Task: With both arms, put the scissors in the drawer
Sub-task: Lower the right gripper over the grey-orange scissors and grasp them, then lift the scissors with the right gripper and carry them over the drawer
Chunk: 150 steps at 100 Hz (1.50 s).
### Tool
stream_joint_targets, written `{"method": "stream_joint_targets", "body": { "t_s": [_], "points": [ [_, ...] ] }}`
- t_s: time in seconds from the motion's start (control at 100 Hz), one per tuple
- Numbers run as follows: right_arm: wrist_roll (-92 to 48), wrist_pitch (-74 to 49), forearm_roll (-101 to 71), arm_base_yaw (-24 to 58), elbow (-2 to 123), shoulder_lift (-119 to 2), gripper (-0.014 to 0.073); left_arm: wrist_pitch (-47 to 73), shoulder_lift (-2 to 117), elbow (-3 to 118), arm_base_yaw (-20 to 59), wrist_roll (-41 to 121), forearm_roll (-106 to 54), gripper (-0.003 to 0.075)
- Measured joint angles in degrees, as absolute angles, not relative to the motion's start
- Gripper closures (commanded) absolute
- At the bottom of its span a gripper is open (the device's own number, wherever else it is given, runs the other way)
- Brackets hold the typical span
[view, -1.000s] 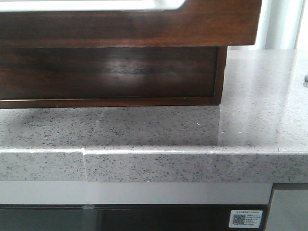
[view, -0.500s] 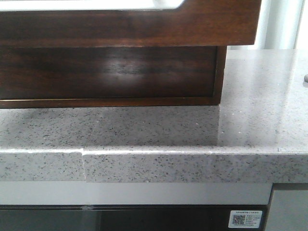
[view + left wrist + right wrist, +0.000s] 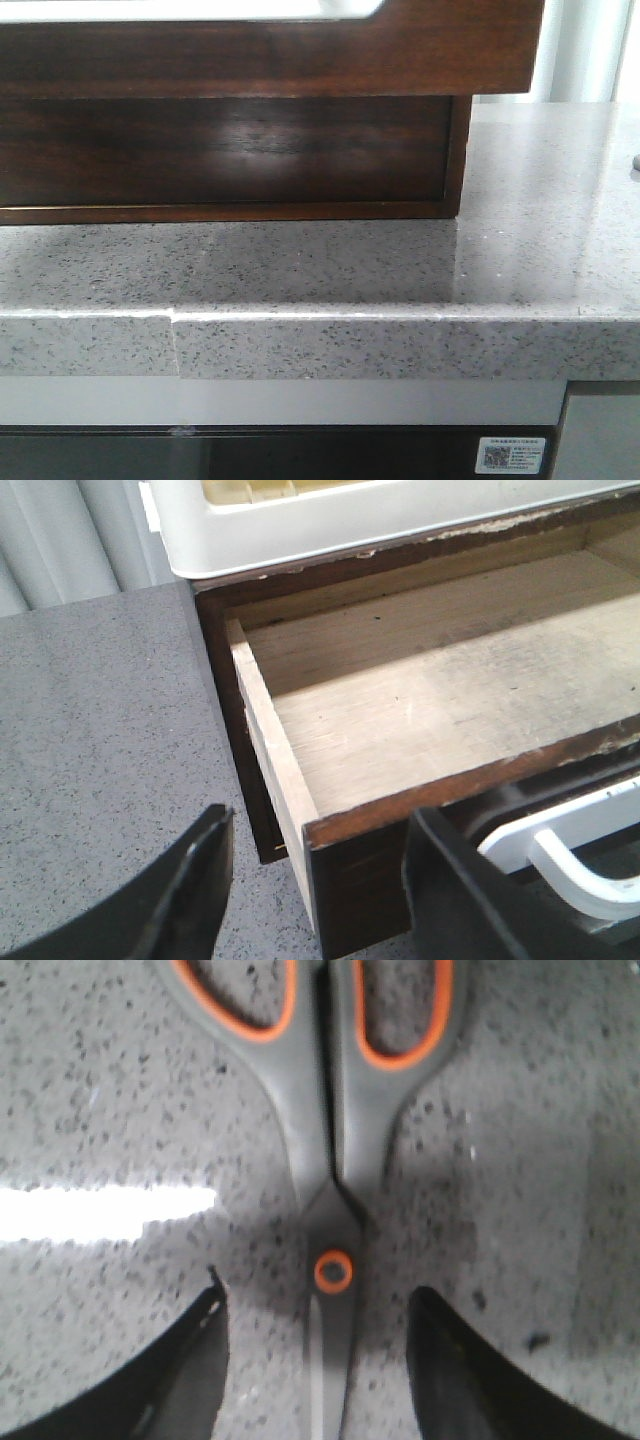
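Observation:
The drawer (image 3: 300,50) stands pulled out over the counter; its glossy dark-brown front with a pale top strip fills the upper front view. In the left wrist view its bare pale wooden inside (image 3: 430,690) holds nothing. My left gripper (image 3: 320,880) is open, its fingers on either side of the drawer's front corner without touching it. The scissors (image 3: 330,1160), grey with orange-lined handles and an orange pivot ring, lie flat on the speckled counter. My right gripper (image 3: 320,1360) is open just above them, its jaws either side of the blades near the pivot. Neither gripper shows in the front view.
A speckled grey stone counter (image 3: 300,260) carries the dark wooden cabinet (image 3: 230,150); its front edge has a seam (image 3: 175,330). A white plastic tray (image 3: 350,520) sits on the cabinet top. A white curved handle (image 3: 570,860) lies by my left gripper's far finger.
The drawer and counter look the same in the front view. Only a small dark shape at the right edge has crept slightly upward.

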State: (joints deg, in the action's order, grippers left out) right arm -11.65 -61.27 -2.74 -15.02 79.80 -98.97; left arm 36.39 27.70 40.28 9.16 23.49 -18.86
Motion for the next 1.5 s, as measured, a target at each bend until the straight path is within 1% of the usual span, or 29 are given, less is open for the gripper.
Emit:
{"method": "stream_joint_targets", "body": {
  "t_s": [0.3,0.63,0.7,0.87,0.99,1.1,1.38,1.5],
  "points": [
    [-13.7,-63.8,-2.7,-15.0,83.4,-102.6,0.0279,36.3,27.7,40.3,9.2,23.5,-18.9,0.0352],
    [-15.2,-65.2,-2.7,-15.0,83.6,-104.1,0.0283,36.3,27.7,40.3,9.2,23.5,-18.9,0.0352],
    [-15.3,-65.3,-2.7,-15.0,83.7,-104.2,0.0326,36.3,27.7,40.3,9.2,23.5,-18.9,0.0352],
    [-15.3,-65.6,-2.6,-15.0,83.9,-104.4,0.0512,36.3,27.7,40.3,9.2,23.5,-18.9,0.0352],
    [-15.3,-65.8,-2.6,-15.0,83.9,-104.4,0.0582,36.3,27.7,40.3,9.2,23.5,-18.9,0.0352],
    [-15.6,-66.2,-2.6,-15.0,84.2,-104.4,0.0606,36.3,27.7,40.3,9.2,23.5,-18.9,0.0352],
    [-16.4,-67.0,-2.6,-15.0,85.4,-104.0,0.0605,36.2,27.7,40.3,9.2,23.5,-18.9,0.0352],
    [-16.8,-66.8,-2.9,-15.0,85.4,-100.8,0.0605,36.2,27.7,40.3,9.2,23.5,-18.9,0.0352]
  ]
}}
